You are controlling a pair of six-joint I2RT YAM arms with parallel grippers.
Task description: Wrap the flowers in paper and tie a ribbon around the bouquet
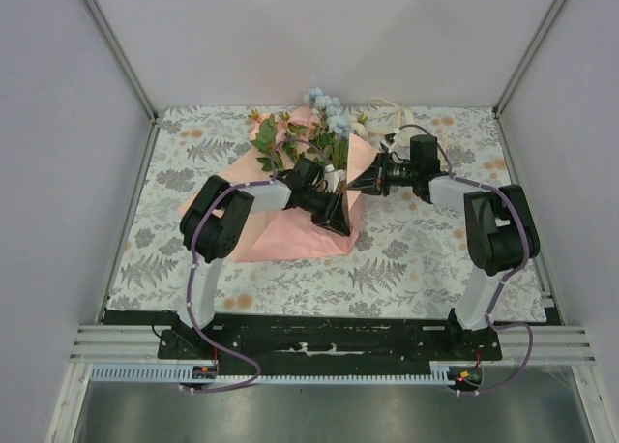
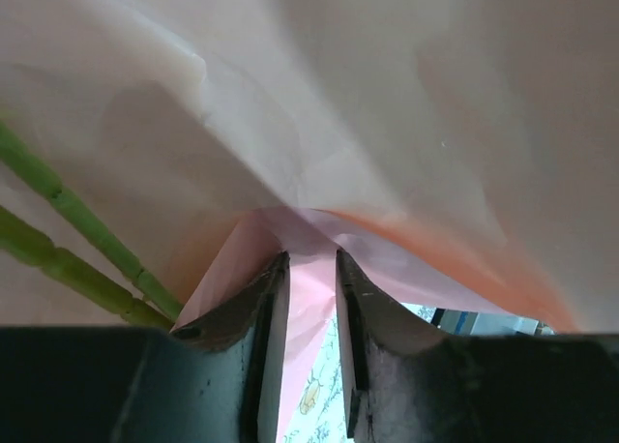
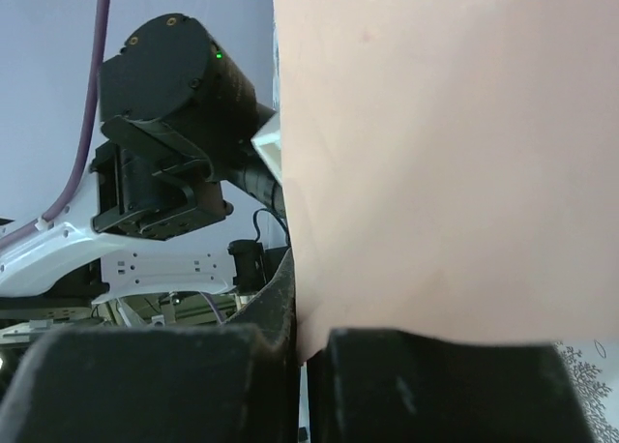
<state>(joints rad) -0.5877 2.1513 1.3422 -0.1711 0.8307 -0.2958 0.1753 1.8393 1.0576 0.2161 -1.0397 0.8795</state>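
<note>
On the bench (image 1: 406, 259), paper (image 1: 280, 235) screened the flowers (image 1: 324, 114); right fingers (image 3: 145, 385) clamped it, left fingers (image 2: 397, 366) gaped narrowly astride a fold.

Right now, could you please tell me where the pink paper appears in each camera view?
Top external: paper mid-table, beneath the flowers.
Left wrist: paper fills the upper frame.
Right wrist: paper fills the right half.
Shared landmark: floral tablecloth.

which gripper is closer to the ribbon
Right. The right gripper is on the near side of the ribbon; the left gripper lies farther off, nearer the table's front and left.
</note>
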